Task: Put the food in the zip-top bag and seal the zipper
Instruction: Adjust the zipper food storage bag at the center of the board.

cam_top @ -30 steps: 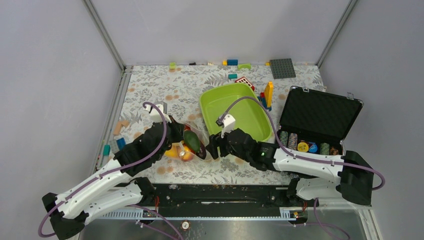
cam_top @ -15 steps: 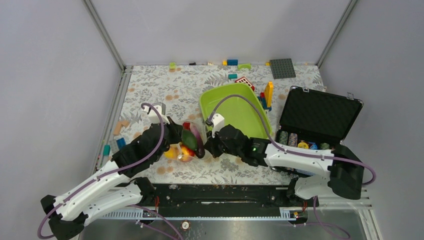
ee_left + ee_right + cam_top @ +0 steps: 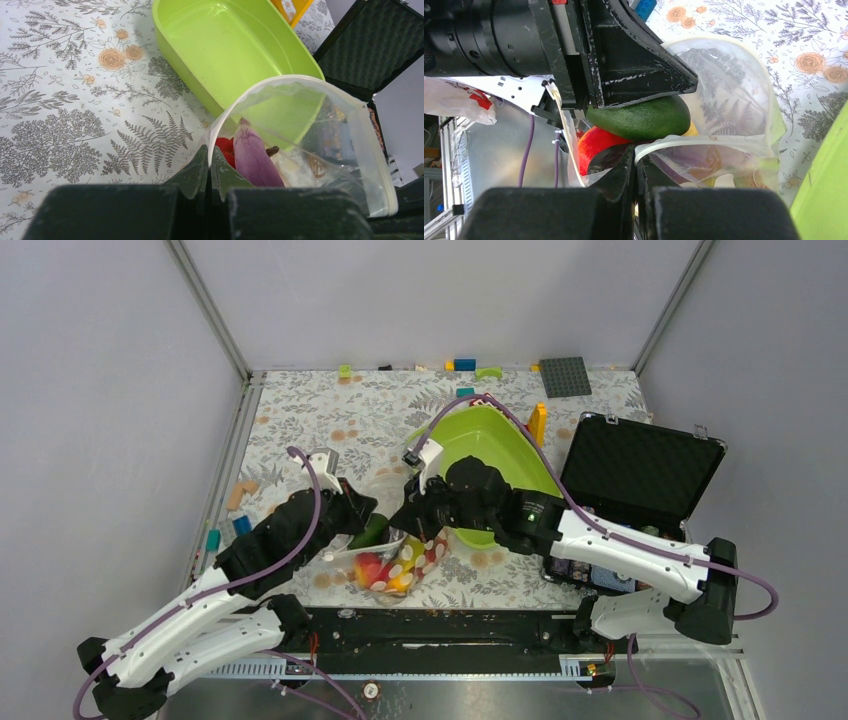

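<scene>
A robot test cell in a lab: plain grey panels [image 3: 100, 390] on aluminium posts [image 3: 206, 305] box in a table under a fern-printed cloth [image 3: 320, 410], a left arm [image 3: 200, 600] and right arm [image 3: 620, 555] stand bolted to a black rail [image 3: 450, 625], and toy building blocks [image 3: 465, 365] lie scattered as props

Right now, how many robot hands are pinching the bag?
2. The left gripper pinches the zip-top bag at one side of its mouth; the right gripper pinches the other side. Neither is hidden.
</scene>
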Motion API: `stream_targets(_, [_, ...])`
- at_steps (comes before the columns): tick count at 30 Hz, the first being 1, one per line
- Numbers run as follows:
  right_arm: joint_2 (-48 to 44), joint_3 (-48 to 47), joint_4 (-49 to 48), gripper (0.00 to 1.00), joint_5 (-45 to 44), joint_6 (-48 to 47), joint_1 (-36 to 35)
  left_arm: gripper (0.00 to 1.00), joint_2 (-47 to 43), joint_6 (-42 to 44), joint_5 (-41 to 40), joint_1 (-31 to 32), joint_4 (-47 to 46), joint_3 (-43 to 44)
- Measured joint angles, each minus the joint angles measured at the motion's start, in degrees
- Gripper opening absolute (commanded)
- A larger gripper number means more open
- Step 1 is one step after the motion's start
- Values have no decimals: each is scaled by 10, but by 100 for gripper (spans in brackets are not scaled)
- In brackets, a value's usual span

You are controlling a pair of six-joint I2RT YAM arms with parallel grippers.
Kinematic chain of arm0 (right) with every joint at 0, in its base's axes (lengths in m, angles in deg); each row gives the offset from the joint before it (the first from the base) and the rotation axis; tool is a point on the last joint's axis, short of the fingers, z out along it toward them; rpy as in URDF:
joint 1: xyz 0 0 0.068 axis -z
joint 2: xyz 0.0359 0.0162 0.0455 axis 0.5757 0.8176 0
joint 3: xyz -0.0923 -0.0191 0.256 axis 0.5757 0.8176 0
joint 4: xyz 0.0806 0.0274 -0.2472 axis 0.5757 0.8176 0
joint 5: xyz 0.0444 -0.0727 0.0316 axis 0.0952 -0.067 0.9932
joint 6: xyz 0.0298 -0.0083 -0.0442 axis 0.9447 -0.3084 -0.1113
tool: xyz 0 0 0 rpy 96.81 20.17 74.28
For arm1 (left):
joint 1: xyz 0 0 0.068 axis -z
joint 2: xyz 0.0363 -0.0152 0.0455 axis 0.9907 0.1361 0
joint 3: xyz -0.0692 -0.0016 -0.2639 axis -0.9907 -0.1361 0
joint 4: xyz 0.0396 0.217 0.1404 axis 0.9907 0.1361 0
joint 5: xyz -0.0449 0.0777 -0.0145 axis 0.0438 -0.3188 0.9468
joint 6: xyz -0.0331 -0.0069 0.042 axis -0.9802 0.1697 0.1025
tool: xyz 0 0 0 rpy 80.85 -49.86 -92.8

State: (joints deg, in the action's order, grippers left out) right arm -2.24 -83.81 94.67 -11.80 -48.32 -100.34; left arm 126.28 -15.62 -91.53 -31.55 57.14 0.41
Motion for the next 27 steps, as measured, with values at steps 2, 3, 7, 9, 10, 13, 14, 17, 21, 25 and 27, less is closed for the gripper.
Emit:
stream_targets(2, [8, -18, 24, 0, -9, 1, 0, 6, 0, -1, -3, 0, 8, 1])
stream_targets(3, [12, -24, 31, 0, -15, 1, 0, 14, 0, -3, -7, 0, 11, 2])
stream_targets(7, [25, -28, 55, 0, -35, 9, 0, 67, -11, -7, -17, 0, 27, 4])
stream_targets(9, [31, -28, 59, 0, -51, 17, 3, 90, -22, -8, -20, 0, 32, 4])
stream_targets(10, [34, -26, 58, 0, -59, 22, 5, 97, -29, -12, -23, 0, 35, 4])
stream_targets(13, [38, -20, 56, 0, -77, 40, 16, 99, -53, -15, -27, 0, 51, 4])
stream_targets(14, [41, -20, 55, 0, -82, 46, 20, 99, -64, -17, -28, 0, 59, 4])
stream_targets(17, [53, -20, 52, 0, -103, 66, 33, 99, -104, -24, -28, 0, 90, 4])
stream_targets(21, [68, -20, 49, 0, -130, 93, 52, 99, -170, -35, -7, 0, 109, -10])
stream_targets(25, [70, -15, 40, 0, -137, 120, 78, 99, -224, -32, 54, 0, 75, -61])
stream_targets(27, [70, -7, 32, 0, -137, 132, 95, 99, -224, -27, 80, 0, 50, -85])
